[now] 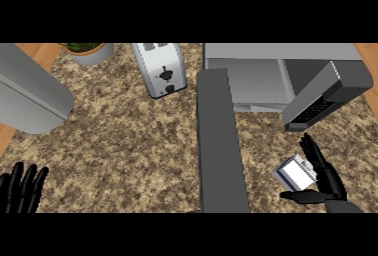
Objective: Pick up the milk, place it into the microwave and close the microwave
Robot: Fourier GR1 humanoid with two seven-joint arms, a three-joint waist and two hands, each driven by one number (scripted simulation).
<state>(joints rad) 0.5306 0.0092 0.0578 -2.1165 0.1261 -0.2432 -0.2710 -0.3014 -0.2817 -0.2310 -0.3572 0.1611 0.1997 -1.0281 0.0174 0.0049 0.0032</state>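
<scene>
the right robot hand (322, 176) sits low at the right, fingers straight along the milk carton (296, 172), thumb hooked under it, on the speckled granite worktop (133, 145). the boxy carton is probably light, stiff and smooth-sided; take it across its flat sides. the left robot hand (21, 189) rests spread. beyond stands the grey microwave (258, 75), its door (220, 140) swung wide.

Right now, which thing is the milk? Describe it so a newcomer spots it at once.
Start at the grey microwave at the counter's far right, its door swung open toward the robot. Below that door and the microwave, the right hand is around a small carton: the milk. It is the only white, blue-edged box; the toaster and potted plant stand far left.
</scene>
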